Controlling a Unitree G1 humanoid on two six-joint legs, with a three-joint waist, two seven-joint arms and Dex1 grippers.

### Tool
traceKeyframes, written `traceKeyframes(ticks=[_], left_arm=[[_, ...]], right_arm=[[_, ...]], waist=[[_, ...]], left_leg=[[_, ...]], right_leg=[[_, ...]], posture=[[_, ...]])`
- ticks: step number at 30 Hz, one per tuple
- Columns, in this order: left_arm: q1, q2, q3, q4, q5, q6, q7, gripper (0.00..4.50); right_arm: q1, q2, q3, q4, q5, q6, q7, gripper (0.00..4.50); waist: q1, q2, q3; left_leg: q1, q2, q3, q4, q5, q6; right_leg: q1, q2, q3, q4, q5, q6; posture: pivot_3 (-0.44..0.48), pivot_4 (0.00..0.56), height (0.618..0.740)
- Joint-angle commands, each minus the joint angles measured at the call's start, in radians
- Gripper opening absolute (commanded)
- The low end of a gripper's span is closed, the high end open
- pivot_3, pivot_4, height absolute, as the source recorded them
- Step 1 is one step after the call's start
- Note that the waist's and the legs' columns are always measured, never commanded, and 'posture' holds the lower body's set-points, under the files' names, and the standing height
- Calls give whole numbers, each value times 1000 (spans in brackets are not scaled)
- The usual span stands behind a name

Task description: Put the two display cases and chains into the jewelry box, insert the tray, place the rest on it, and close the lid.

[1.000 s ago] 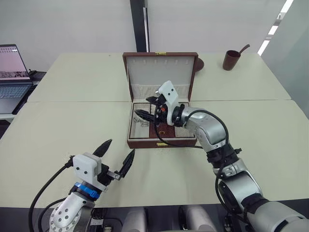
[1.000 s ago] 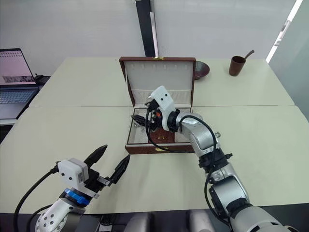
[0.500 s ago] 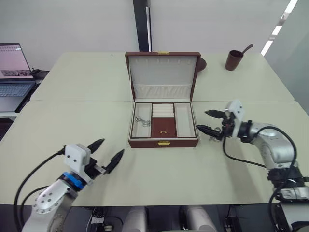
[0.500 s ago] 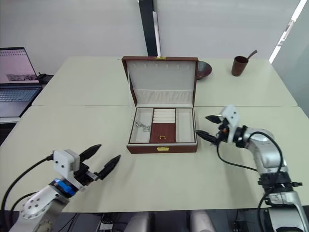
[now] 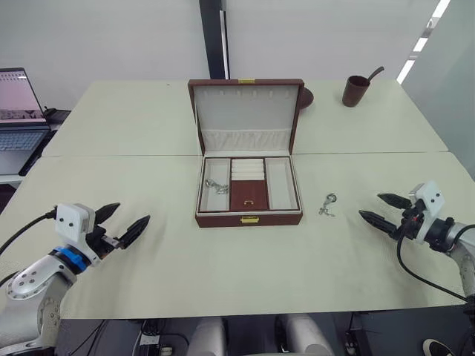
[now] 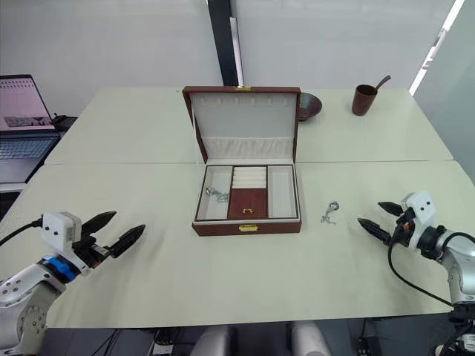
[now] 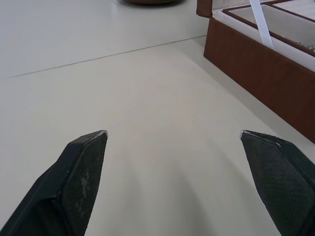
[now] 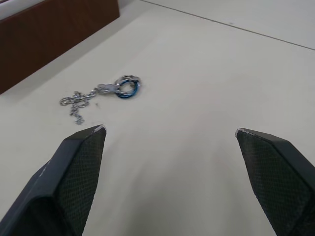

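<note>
Change since a second ago: the right arm was reaching into the jewelry box (image 5: pixel 249 185); now it has pulled back to the table's right side, and the left arm has drawn further off to the left. A chain now lies on the table where the right gripper partly hid it half a second ago.
Table (image 5: pixel 148 133): pale tabletop, a seam running across behind the box's base.
Jewelry box: centre of the table, lid (image 5: pixel 247 111) standing open and upright, cream lining, gold clasp at the front.
Tray (image 5: pixel 249 194): seated in the box, brown centre panel with its gold knob toward the front.
Chain in tray (image 5: pixel 216 185): lies in the left compartment.
Loose chain (image 5: pixel 328 204): on the bare table between the box and the right gripper, apart from both, ring end toward the back of the table.
Display cases: none to be seen; presumably under the tray, but that cannot be confirmed.
Right gripper (image 5: pixel 386 211): jaws spread wide, empty, aimed at the loose chain.
Left gripper (image 5: pixel 122 222): jaws spread wide, empty, well left of the box.
Step in hand: likely picking up the loose chain for the tray. Best done by closing on the ring or clasp, the bulkiest part, with fingertips low to the surface so the thin links don't slip out.
Cup (image 5: pixel 357 90) and laptop (image 5: pixel 21 111): far right corner and far left edge.
Writing: no brand or label legible; the laptop screen is too small to read.
</note>
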Motion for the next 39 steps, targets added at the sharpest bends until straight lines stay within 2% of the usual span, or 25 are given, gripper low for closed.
traceKeyframes(ticks=[1,15,20,28,33,39], left_arm=[[1,5,37,-4,4,-20,4,4500],[9,2,64,-4,11,-17,12,4500],[25,3,50,-35,10,-14,-3,4500],[54,5,-100,-171,36,-13,-104,4500],[93,-3,-233,-263,63,-39,-180,4500],[86,-20,-350,-312,92,-89,-224,4500]], right_arm=[[17,-2,-44,7,16,-34,-22,4467],[6,4,-24,17,12,-47,-45,4467],[19,17,-29,-29,28,-28,-57,4467],[109,84,-12,-272,80,93,-135,4467],[158,185,46,-439,41,159,-300,4467],[158,276,112,-496,-23,207,-458,4467]], waist=[[-1,0,0],[0,0,0],[0,0,0],[2,0,0],[0,0,0],[2,0,0]], left_leg=[[0,0,0,0,0,0],[0,0,0,0,0,0],[0,0,0,0,0,0],[0,0,0,0,0,0],[0,0,0,0,0,0],[0,0,0,0,0,0]], right_leg=[[0,0,0,0,0,0],[0,0,0,0,0,0],[0,0,0,0,0,0],[0,-1,0,0,0,0],[0,0,1,0,0,0],[0,0,1,0,0,0]], posture=[[0,150,740],[0,150,740],[0,150,740],[0,150,740],[0,150,740],[0,150,740]])
